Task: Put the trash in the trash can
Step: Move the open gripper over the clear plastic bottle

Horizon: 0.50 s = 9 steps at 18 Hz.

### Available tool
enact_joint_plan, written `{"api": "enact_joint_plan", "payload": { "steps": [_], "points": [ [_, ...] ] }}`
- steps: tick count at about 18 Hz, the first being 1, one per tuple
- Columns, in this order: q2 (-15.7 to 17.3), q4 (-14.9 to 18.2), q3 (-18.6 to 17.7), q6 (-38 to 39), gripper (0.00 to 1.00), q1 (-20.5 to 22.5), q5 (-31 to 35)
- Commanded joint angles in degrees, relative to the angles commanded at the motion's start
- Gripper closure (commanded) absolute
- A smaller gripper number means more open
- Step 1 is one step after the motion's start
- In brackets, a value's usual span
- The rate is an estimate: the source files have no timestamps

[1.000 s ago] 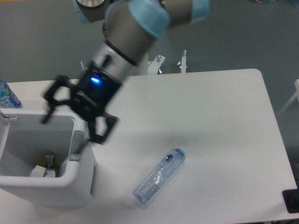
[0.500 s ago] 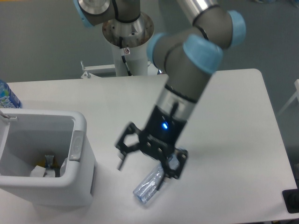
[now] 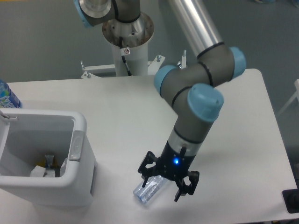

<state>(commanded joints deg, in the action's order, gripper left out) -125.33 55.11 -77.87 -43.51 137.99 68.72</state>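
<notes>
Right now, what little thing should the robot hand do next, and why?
Probably come down to the bottle. The gripper is open and still well above it, and the bottle lies flat on the table, not yet in the bin.

One arm (image 3: 201, 93) stands over one white table (image 3: 233, 140), carrying one gripper (image 3: 164, 179) with two fingers. One clear crushed bottle (image 3: 148, 190) lies on the table at about six o'clock. One white bin (image 3: 42, 158) sits at about eight o'clock, and it holds what looks like two or three scraps (image 3: 44, 168), though the shadow inside makes the count unsure. One more bottle with a blue label (image 3: 7, 95) shows at nine o'clock, cut off by the edge. One dark block (image 3: 291, 200) sits at four o'clock.
</notes>
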Motion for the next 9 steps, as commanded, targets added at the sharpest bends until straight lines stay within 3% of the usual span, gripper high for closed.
{"api": "enact_joint_plan", "payload": {
  "steps": [9],
  "points": [
    [-3.7,1.0,0.4,-2.3,0.00,-3.3,9.1]
  ]
}}
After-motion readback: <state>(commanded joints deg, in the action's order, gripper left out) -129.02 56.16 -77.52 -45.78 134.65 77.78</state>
